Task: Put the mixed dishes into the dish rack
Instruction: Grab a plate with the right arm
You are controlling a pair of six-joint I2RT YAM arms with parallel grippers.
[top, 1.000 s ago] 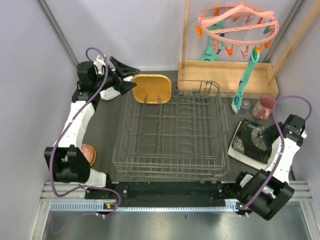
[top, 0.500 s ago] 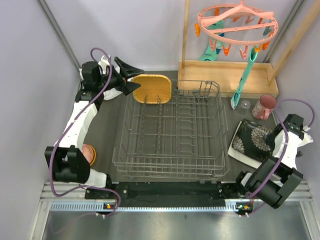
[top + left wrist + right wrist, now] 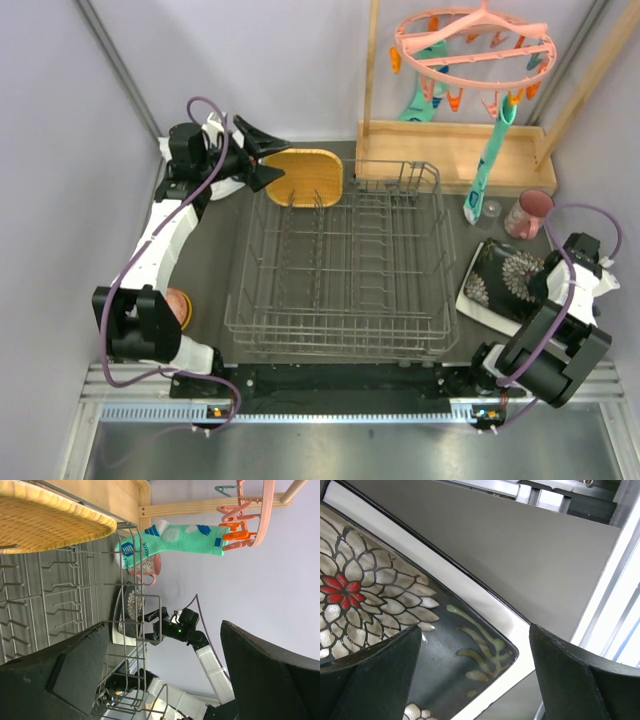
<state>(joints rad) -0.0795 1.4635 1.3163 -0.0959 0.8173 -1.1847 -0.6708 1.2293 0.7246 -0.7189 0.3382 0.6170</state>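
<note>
Right: dish rack sits mid-counter, with the yellow plate at the rack's far-left corner. Black floral plate lies right of the rack, on the pale plate. Left claw gapes beside the yellow plate, holding nothing. Right claw is spread over the floral plate's corner, also holding nothing. Suggest straddling that rim, pinching the top plate only, lifting tilted.

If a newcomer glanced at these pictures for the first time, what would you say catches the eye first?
The big grey wire dish rack fills the middle of the table. Above the far right corner hangs a pink peg hanger with teal socks dangling. The yellow wooden plate at the rack's far left corner, beside the open left gripper, and the black floral plate on the right, under the open right gripper, also stand out.
</note>
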